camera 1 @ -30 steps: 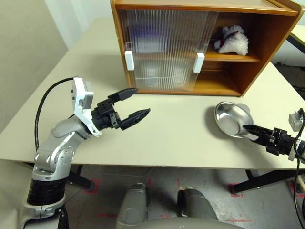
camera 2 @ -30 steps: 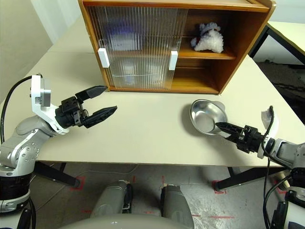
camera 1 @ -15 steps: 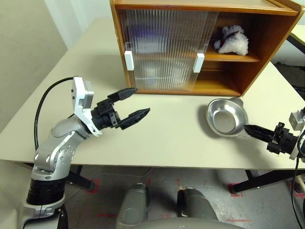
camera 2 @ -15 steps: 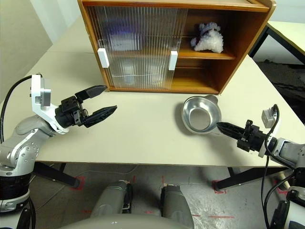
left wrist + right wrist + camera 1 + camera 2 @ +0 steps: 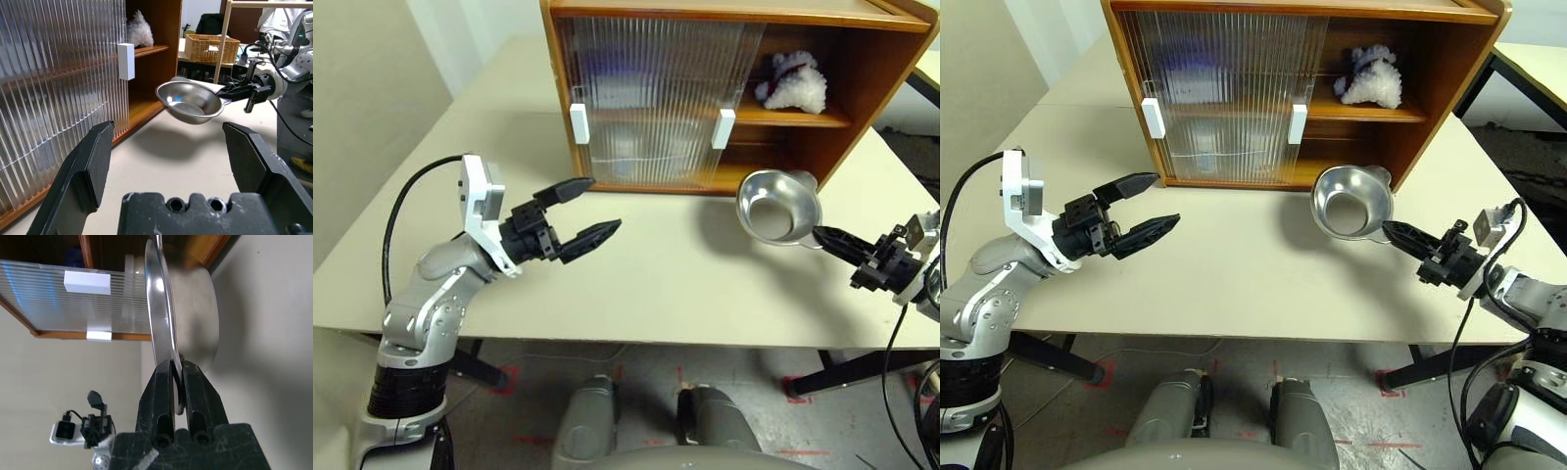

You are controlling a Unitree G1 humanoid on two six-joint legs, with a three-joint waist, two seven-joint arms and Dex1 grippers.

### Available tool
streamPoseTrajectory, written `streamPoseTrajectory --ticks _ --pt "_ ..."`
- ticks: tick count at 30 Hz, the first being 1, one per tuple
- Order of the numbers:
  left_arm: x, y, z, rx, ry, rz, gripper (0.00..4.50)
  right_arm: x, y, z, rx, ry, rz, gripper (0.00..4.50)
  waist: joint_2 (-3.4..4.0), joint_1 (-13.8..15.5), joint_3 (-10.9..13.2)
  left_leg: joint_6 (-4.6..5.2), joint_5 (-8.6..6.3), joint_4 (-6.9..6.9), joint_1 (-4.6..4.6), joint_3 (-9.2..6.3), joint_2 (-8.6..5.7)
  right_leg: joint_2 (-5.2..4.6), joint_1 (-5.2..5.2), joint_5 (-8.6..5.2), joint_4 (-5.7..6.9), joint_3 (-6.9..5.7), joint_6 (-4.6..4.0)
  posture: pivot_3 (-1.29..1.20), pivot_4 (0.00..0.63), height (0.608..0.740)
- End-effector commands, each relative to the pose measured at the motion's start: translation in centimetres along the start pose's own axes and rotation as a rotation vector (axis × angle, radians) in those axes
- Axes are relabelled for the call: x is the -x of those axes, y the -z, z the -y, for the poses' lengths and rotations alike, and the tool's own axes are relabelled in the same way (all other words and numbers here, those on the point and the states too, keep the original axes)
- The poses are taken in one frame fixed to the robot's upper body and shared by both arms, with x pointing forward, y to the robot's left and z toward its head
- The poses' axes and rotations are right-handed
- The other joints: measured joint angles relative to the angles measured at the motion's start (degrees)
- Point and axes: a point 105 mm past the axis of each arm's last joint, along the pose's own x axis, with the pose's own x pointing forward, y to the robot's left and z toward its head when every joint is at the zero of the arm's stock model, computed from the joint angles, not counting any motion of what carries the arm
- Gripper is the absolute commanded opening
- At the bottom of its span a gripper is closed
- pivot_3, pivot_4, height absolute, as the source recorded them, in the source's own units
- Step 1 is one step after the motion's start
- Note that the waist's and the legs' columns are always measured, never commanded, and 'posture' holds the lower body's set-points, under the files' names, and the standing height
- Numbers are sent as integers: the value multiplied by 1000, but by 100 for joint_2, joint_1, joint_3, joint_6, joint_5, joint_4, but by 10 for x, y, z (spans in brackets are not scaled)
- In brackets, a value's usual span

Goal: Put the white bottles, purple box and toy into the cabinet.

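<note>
The right gripper (image 5: 1400, 235), two black fingers at the right edge of the frame, is pinched tight on the rim of a shallow, shiny metal bowl (image 5: 1351, 202), and the bowl is up off the pale beige tabletop (image 5: 1253, 284), tilted so its hollow faces the camera, throwing a soft shadow on the table just in front of the cabinet; in the right wrist view the two fingers (image 5: 164, 391) clamp the thin rim edge-on. The large orange-brown wooden cabinet (image 5: 1410, 108) fills the top centre of the frame, its ribbed translucent sliding doors (image 5: 1224, 93) with white rectangular handles (image 5: 1297, 123) covering the left part and leaving the right part open. There, on the upper shelf at the upper right, sits the fluffy white plush toy (image 5: 1369, 83) with a touch of red on it, well inside the cabinet. Behind the ribbed doors there's a blurred purple patch high up and a pale shape lower down, too hazy to tell what they are. Over on the left of the frame the left gripper (image 5: 582, 209) hangs above the table with its black fingers spread wide, holding nothing, pointing toward the cabinet's closed doors; its wrist view shows both fingers (image 5: 83, 171) far apart with the bowl and the right gripper between them in the distance
</note>
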Motion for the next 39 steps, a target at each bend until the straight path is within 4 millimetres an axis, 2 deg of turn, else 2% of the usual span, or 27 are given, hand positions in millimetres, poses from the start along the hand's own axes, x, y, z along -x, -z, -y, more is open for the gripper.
streamPoseTrajectory --ticks 1,4,7,12,17,22,30,39 --pt "1 3 -1 10 -1 -17 4500 -9 -7 5 -6 13 58 88 0 -17 0 0 0 -1 1 0 0 0 0 0 -1 0 0 174 47 740" --pt "-1 3 0 9 3 -16 4500 -21 -10 14 -7 50 89 88 1 -14 1 0 0 -3 0 0 1 0 -1 0 -2 0 0 175 47 740" --pt "-2 3 0 8 6 -14 4500 -32 -16 12 -10 38 124 88 6 -15 4 0 0 -4 -1 0 0 0 -2 0 -2 0 0 178 47 740" --pt "-1 4 1 8 5 -16 4500 -52 -38 11 -22 33 258 88 9 -37 8 0 0 -6 0 1 1 1 -2 0 -2 1 0 185 48 740" --pt "-1 5 1 8 -1 -17 4500 -73 -43 7 -20 31 284 88 12 -36 10 1 0 -13 -2 0 1 1 -3 -3 -4 1 -1 198 50 740" --pt "0 6 3 7 -5 -15 4500 -95 -47 13 -12 86 331 88 14 -36 11 2 0 -14 -4 0 1 0 -4 -4 -6 1 -1 211 49 740" --pt "2 7 5 6 -13 -17 4500 -113 -64 13 -11 142 483 88 21 -21 16 2 0 -18 -8 1 1 -2 -12 -4 -5 2 -2 227 50 740" --pt "3 4 4 0 -16 -17 4500 -131 -69 11 -45 178 576 88 23 -11 17 2 0 -21 -25 1 2 -2 -30 -4 -4 1 -4 232 51 740"
